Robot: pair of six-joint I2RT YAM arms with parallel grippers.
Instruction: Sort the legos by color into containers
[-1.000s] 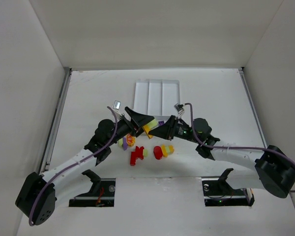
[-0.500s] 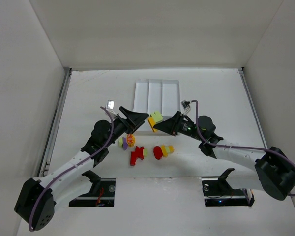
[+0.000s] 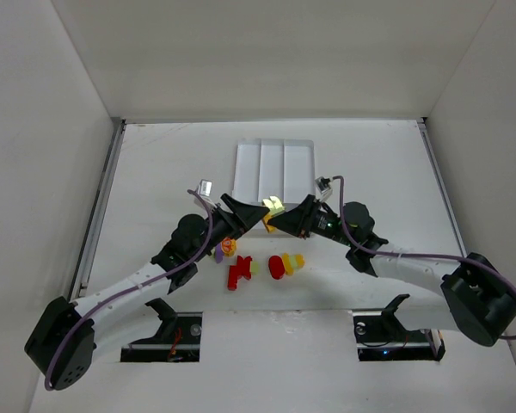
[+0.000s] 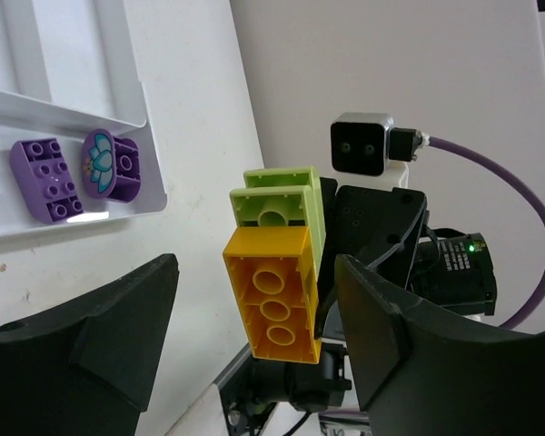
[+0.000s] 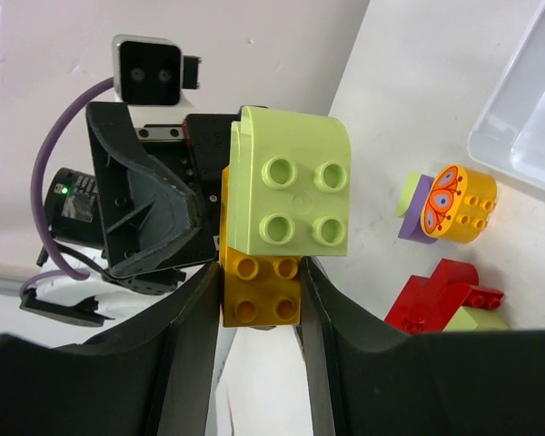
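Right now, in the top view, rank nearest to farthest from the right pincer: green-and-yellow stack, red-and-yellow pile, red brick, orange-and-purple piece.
1. the green-and-yellow stack: gripped in the right pincer itself.
2. the red-and-yellow pile: on the table, just toward the bases.
3. the orange-and-purple piece and the red brick, both toward the left arm: too close to call.

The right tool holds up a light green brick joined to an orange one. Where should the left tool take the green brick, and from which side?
Probably by its two flat side walls: the green brick juts past the orange brick, which the right tool seems to clamp. The left tool faces the pair's undersides, so come in from there, one finger per wall, avoiding the rounded corner.
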